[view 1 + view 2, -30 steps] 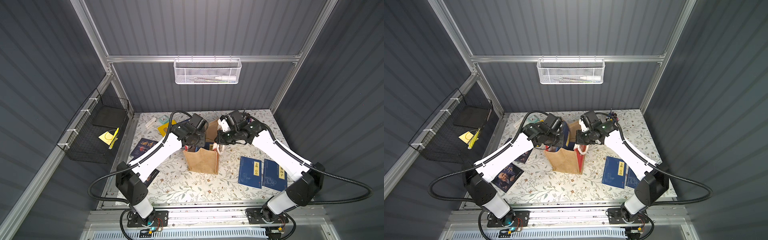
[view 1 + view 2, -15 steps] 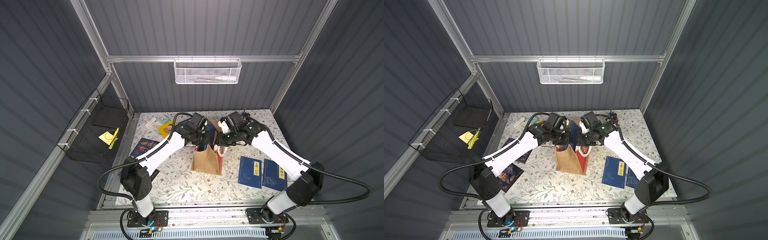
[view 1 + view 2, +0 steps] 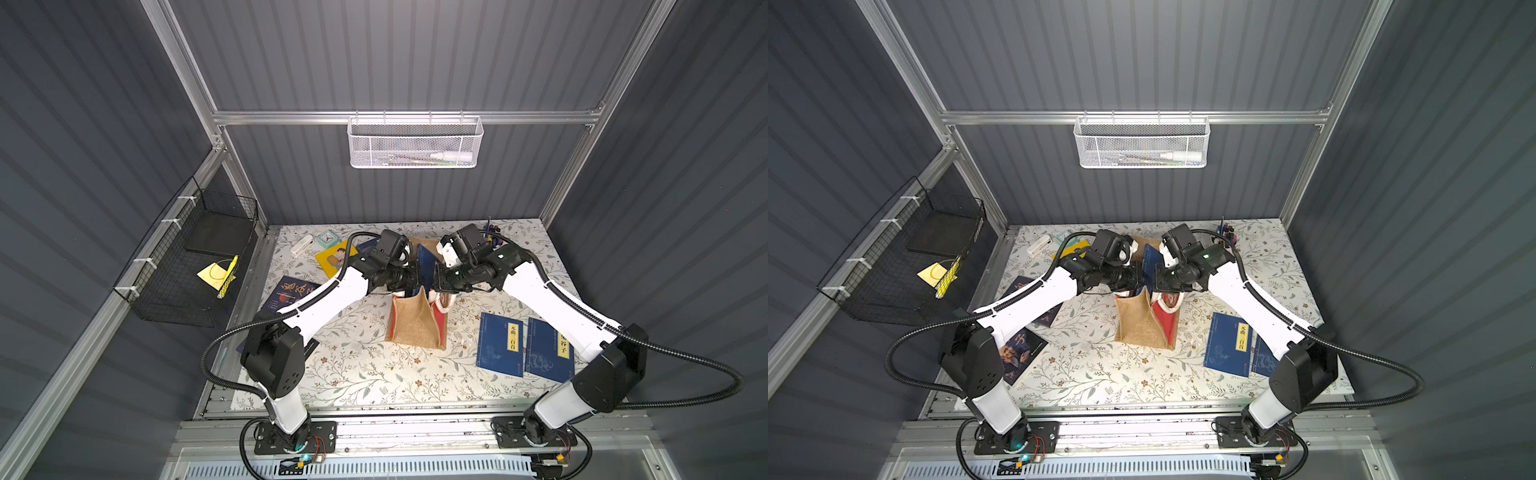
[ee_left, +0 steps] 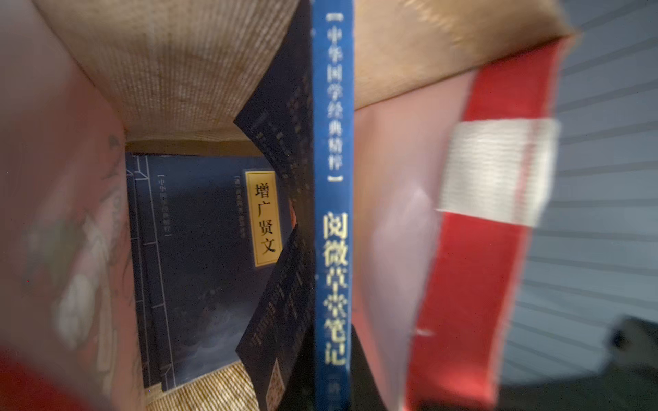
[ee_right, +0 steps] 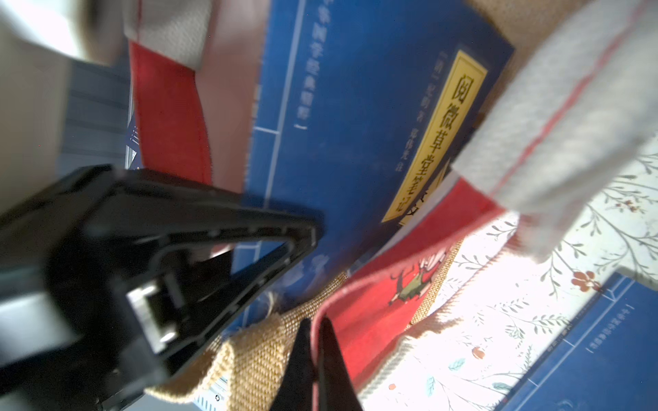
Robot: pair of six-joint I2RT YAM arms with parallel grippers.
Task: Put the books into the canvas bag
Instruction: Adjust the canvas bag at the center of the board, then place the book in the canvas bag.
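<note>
tan-and-red bag (image 3: 415, 328); blue book (image 5: 356, 124); floral table (image 3: 353, 365)

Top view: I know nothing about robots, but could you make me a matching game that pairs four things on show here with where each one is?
Things:
1. white basket
2. yellow book
3. bag
4. two blue books

Places:
A. standing upright in the middle of the table
B. lying flat side by side, to the right of the bag
C. hanging on the back wall
D. lying flat near the table's back edge

Pairs: 1-C, 2-D, 3-A, 4-B.
</note>
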